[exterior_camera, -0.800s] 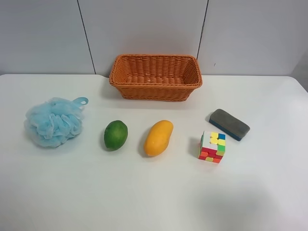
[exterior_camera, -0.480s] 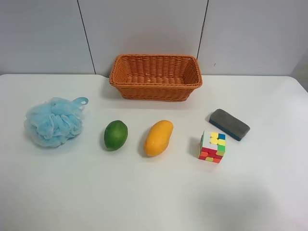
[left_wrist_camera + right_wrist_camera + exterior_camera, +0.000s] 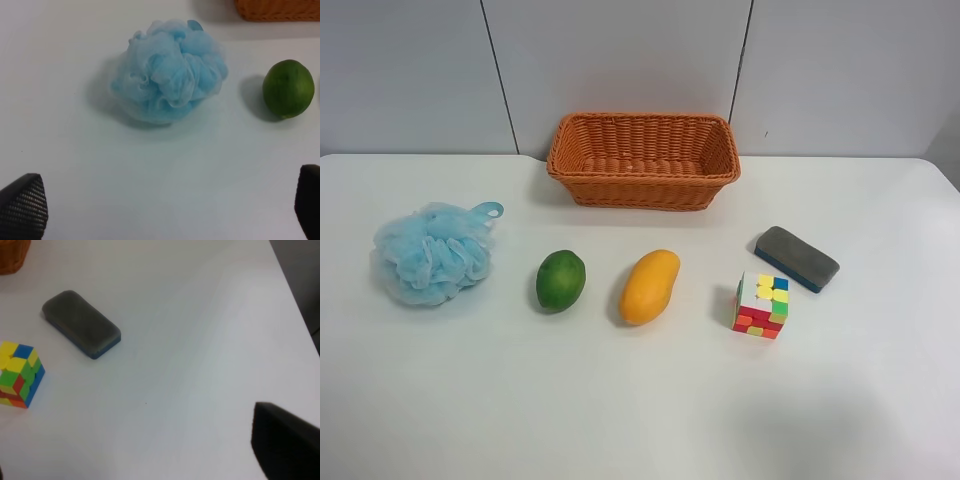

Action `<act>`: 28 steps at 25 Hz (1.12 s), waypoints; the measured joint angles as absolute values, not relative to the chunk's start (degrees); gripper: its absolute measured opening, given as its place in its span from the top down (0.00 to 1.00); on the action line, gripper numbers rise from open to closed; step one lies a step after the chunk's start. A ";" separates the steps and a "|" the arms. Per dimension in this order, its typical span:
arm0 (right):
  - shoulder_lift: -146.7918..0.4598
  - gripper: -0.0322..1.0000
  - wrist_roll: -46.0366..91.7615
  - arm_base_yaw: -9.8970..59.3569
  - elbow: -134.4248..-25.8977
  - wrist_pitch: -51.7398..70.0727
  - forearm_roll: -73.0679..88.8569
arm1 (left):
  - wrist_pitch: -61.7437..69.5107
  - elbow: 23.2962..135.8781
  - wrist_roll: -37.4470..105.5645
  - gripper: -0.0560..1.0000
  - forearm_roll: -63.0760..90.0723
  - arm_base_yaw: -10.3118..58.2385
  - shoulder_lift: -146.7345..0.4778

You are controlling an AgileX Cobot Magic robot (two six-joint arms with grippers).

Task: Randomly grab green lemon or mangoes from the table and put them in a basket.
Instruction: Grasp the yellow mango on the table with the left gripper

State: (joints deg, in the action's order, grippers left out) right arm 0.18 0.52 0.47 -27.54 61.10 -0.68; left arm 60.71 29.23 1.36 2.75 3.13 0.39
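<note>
In the high view, a fluffy blue bath puff point(image 3: 430, 253) sits at the left of the white table point(image 3: 620, 420). Just right of it, near the middle, lies the green lemon point(image 3: 561, 280), and close beside that the yellow mango point(image 3: 649, 287). The two fruits do not touch. The orange basket point(image 3: 643, 160) stands above them, at the top middle, with nothing in it. To the right are a colorful cube point(image 3: 762, 305) and a gray eraser point(image 3: 797, 258). No fruit is picked up yet.

The left pincer point(image 3: 165, 210) is spread wide and holds nothing. It looks down at the puff point(image 3: 170, 70), with the lemon point(image 3: 288, 88) off to one side. It could close on the soft puff by mistake. The lemon is round and shiny, so it may roll or slip out if it is pinched off its middle.

Only one dark finger point(image 3: 286, 447) of the right pincer shows, but it is spread wide. It sees only the cube point(image 3: 20, 374), the eraser point(image 3: 81, 324) and a corner of the basket, so it might grab the wrong thing.
</note>
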 joint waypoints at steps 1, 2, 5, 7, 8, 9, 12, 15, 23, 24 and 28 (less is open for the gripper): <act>0.18 0.01 0.52 0.47 -27.54 61.10 -0.68 | 60.71 29.23 1.36 0.01 2.75 3.13 0.39; 0.18 0.01 0.52 0.47 -27.54 61.10 -0.68 | 60.71 29.23 1.36 0.01 2.75 3.13 0.39; 0.18 0.01 0.52 0.47 -27.54 61.10 -0.68 | 60.71 29.23 1.36 0.01 2.75 3.13 0.39; 0.18 0.01 0.52 0.47 -27.54 61.10 -0.68 | 60.94 29.79 1.36 0.01 3.10 3.13 0.05; 0.18 0.01 0.52 0.47 -27.54 61.10 -0.68 | 61.43 30.65 1.23 0.01 3.39 3.13 -0.72; 0.18 0.01 0.52 0.47 -27.54 61.10 -0.68 | 61.77 32.03 0.98 0.01 3.75 3.13 -2.52; 0.18 0.01 0.52 0.47 -27.54 61.10 -0.68 | 63.42 37.73 0.00 0.01 4.09 3.13 -10.04; 0.18 0.01 0.52 0.47 -27.54 61.10 -0.68 | 65.35 43.93 -0.96 0.01 4.09 3.13 -19.72; 0.18 0.01 0.52 0.47 -27.54 61.10 -0.68 | 65.98 60.37 -2.41 0.01 3.69 4.69 -51.71; 0.18 0.01 0.52 0.47 -27.54 61.10 -0.68 | 65.68 61.78 -3.21 0.01 3.33 6.11 -54.92; 0.18 0.01 0.52 0.47 -27.54 61.10 -0.68 | 64.64 68.65 -8.10 0.01 -1.06 14.23 -68.44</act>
State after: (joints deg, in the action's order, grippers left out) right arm 0.18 0.52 0.47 -27.54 61.10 -0.68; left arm 64.64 68.65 -8.10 -1.06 14.23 -68.44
